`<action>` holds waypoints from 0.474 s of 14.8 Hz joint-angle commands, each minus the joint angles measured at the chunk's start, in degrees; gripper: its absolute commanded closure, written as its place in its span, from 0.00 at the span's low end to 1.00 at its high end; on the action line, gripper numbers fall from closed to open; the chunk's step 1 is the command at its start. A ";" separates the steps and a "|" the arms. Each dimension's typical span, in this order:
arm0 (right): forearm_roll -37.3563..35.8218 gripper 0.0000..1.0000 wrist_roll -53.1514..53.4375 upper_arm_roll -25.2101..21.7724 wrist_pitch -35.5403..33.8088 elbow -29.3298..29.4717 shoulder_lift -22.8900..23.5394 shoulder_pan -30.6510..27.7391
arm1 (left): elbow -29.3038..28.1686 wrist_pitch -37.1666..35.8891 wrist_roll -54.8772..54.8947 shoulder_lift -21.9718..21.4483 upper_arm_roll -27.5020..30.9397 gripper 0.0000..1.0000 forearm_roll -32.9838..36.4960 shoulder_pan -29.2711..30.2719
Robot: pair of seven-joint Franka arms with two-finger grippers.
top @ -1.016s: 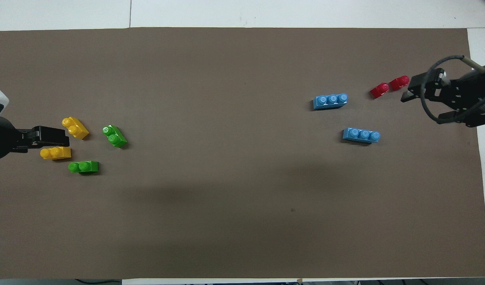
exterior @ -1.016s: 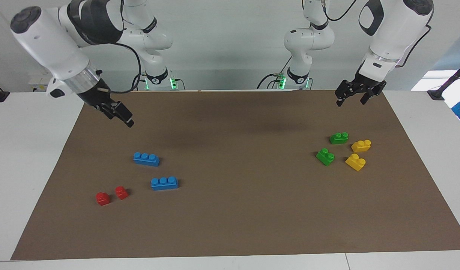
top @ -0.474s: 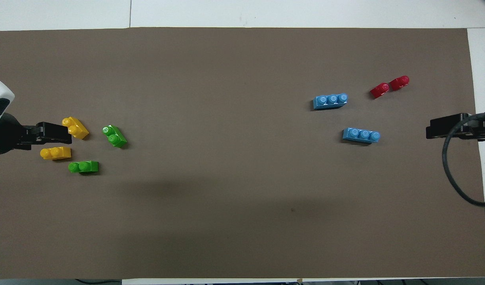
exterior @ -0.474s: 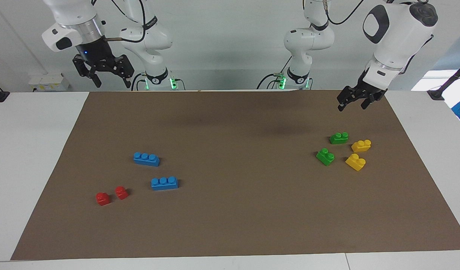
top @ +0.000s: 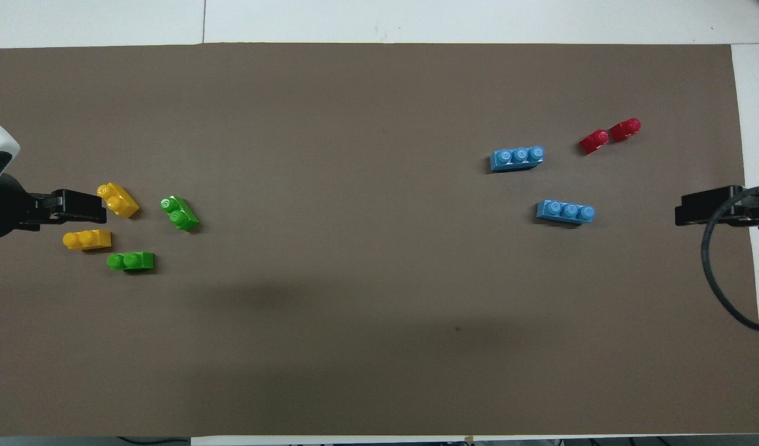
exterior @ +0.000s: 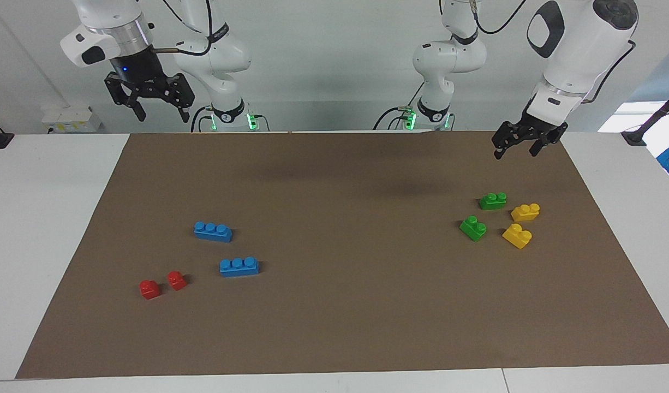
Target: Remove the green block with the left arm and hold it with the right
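Two green blocks lie on the brown mat (exterior: 334, 327) at the left arm's end: one (exterior: 493, 201) (top: 130, 261) nearer to the robots, the other (exterior: 473, 228) (top: 179, 213) farther and more toward the middle. My left gripper (exterior: 514, 154) (top: 99, 207) is open and empty. It is raised over the mat's edge at that end, apart from the blocks. My right gripper (exterior: 163, 116) (top: 680, 214) is open and empty. It hangs high over the mat's edge at the right arm's end.
Two yellow bricks (exterior: 525, 212) (exterior: 517, 236) lie beside the green blocks, toward the mat's end. Two blue bricks (exterior: 213, 231) (exterior: 239, 266) and two red bricks (exterior: 149, 289) (exterior: 176, 280) lie toward the right arm's end.
My right gripper has risen and pulled back from over the mat near the red bricks, turning to point down. My left gripper has shifted slightly. No block has moved.
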 commanded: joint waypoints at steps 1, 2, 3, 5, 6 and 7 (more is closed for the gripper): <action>-1.08 0.00 -1.45 0.21 -0.88 -1.04 -0.61 -1.70 | 1.07 -1.95 0.85 -0.11 -0.47 0.00 0.86 0.59; -1.08 0.00 -1.02 0.21 -0.88 -1.39 -0.70 -1.78 | 1.07 -2.03 0.85 -0.11 -0.47 0.00 0.86 0.59; -1.08 0.00 -0.40 0.13 -0.88 -1.74 -0.70 -1.70 | 1.07 -2.30 0.93 -0.20 -0.47 0.00 0.86 0.67; -1.26 0.00 3.27 0.12 -0.79 -2.01 -0.70 -1.79 | 0.98 -2.30 1.02 -0.29 -0.47 0.00 0.86 0.67; -1.26 0.00 4.51 0.12 -0.79 -2.10 -0.70 -1.79 | 0.98 -2.30 1.02 -0.29 -0.47 0.00 0.86 0.59; -1.26 0.00 4.61 0.12 -0.62 -2.10 -0.52 -1.87 | 0.98 -2.30 0.94 -0.29 -0.47 0.00 0.86 0.50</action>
